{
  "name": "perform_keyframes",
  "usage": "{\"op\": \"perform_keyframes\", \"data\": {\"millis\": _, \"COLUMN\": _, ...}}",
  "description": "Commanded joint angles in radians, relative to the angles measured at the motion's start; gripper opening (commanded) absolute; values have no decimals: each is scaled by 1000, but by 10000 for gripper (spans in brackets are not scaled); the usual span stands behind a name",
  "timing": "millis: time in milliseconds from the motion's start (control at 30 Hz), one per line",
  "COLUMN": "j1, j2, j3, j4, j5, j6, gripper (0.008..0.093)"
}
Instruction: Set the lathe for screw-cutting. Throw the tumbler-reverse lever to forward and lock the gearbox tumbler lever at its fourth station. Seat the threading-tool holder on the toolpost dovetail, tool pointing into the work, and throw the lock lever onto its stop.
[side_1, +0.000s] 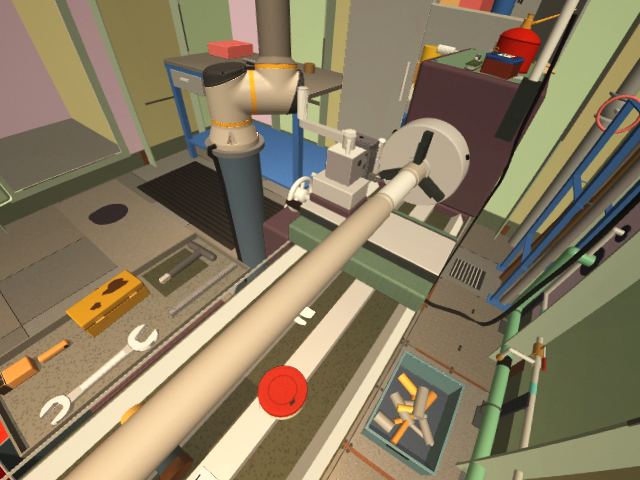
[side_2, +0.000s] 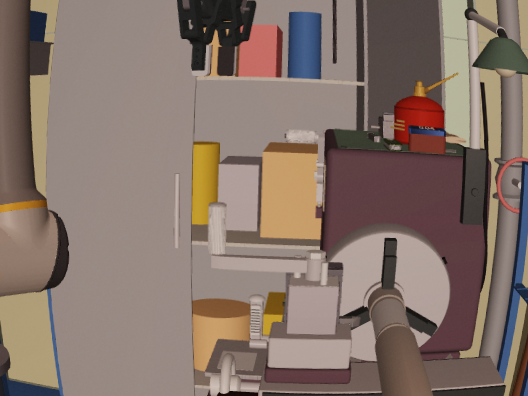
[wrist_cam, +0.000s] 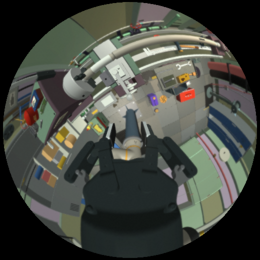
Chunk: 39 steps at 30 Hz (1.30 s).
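Observation:
On the lathe carriage the grey toolpost block (side_1: 347, 164) (side_2: 313, 306) stands beside the three-jaw chuck (side_1: 433, 156) (side_2: 395, 285), which grips a long beige bar (side_1: 269, 305). No tool holder sits against the toolpost's chuck side. The lock lever (side_1: 319, 125) (side_2: 260, 260) reaches out from the toolpost top, away from the chuck, ending in an upright handle (side_2: 217, 227). The maroon headstock (side_1: 465, 134) (side_2: 400, 200) is behind the chuck; its tumbler levers are hidden from the side cameras. My gripper (side_2: 216, 37) (wrist_cam: 127, 131) hangs high above the machine near the top shelf, open and empty.
Behind the lathe an open grey cabinet (side_2: 120, 200) holds boxes and cylinders on shelves. A red oil can (side_1: 518, 44) sits on the headstock. My arm's pedestal (side_1: 243, 206) stands left of the carriage. Wrenches (side_1: 98, 372), a hammer and a yellow case lie on the floor tray.

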Motion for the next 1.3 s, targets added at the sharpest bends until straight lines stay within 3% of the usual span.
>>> {"op": "perform_keyframes", "data": {"millis": 0, "j1": -2, "j2": -1, "j3": -1, "j4": 0, "j5": 0, "j6": -40, "gripper": 530}}
{"op": "perform_keyframes", "data": {"millis": 233, "j1": -19, "j2": -3, "j3": -1, "j4": 2, "j5": 0, "j6": -312, "gripper": 530}}
{"op": "perform_keyframes", "data": {"millis": 467, "j1": -27, "j2": -4, "j3": -2, "j4": 4, "j5": 0, "j6": -456, "gripper": 530}}
{"op": "perform_keyframes", "data": {"millis": 900, "j1": -28, "j2": -3, "j3": 5, "j4": -4, "j5": 0, "j6": -490, "gripper": 530}}
{"op": "perform_keyframes", "data": {"millis": 1267, "j1": -15, "j2": 18, "j3": 89, "j4": -107, "j5": 0, "j6": -478, "gripper": 530}}
